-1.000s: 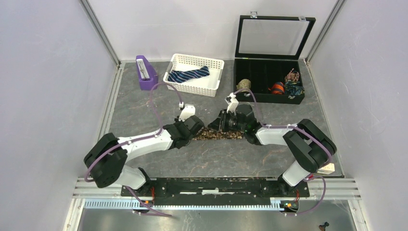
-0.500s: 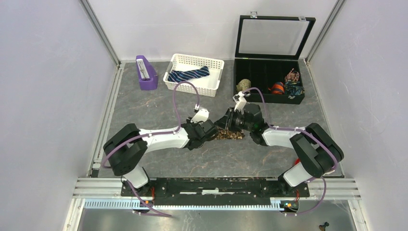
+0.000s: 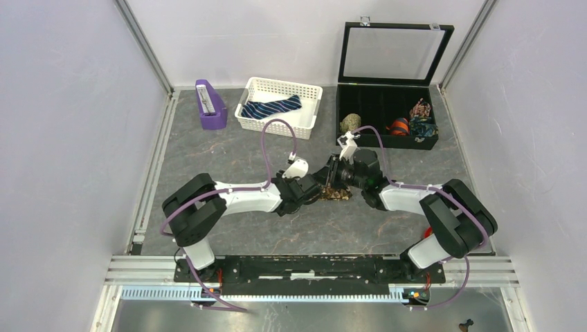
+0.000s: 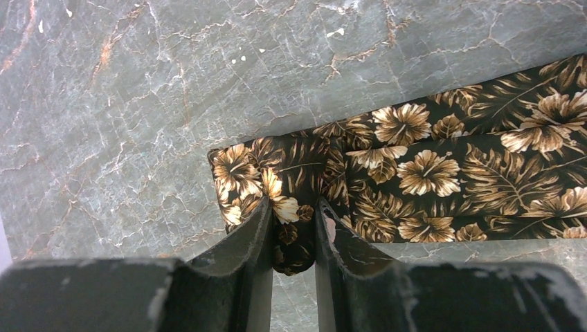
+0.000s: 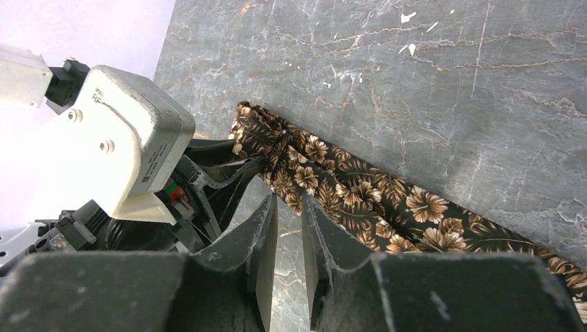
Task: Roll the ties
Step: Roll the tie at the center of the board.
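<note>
A grey marbled counter (image 3: 208, 159) carries the scene, with the left arm (image 3: 239, 197) and the right arm (image 3: 408, 197) reaching in from the near edge, their wrists almost touching at the middle of the counter. In the far right corner a black compartment case (image 3: 387, 143) stands with its clear lid (image 3: 394, 54) raised. A rolled tan-and-brown bundle (image 3: 351, 122) sits in the case's left compartment, and orange, dark blue and pinkish bundles sit toward its right end. Left of the case, along the far edge, a white lattice basket (image 3: 277, 128) holds the navy striped tie (image 3: 273, 108), which lies loosely across the basket. A small purple box (image 3: 211, 114) stands nearer the far left corner.

The brown tie (image 4: 429, 173), printed with tan flowers and leaves, lies flat at the counter's middle between the two wrists. Its end is folded back over itself. The left jaws are clenched on that folded end, with cloth pinched between the two dark fingers (image 4: 242, 256). The right jaws are drawn narrow over the tie's near edge just beside the left wrist and hover above the fabric.
</note>
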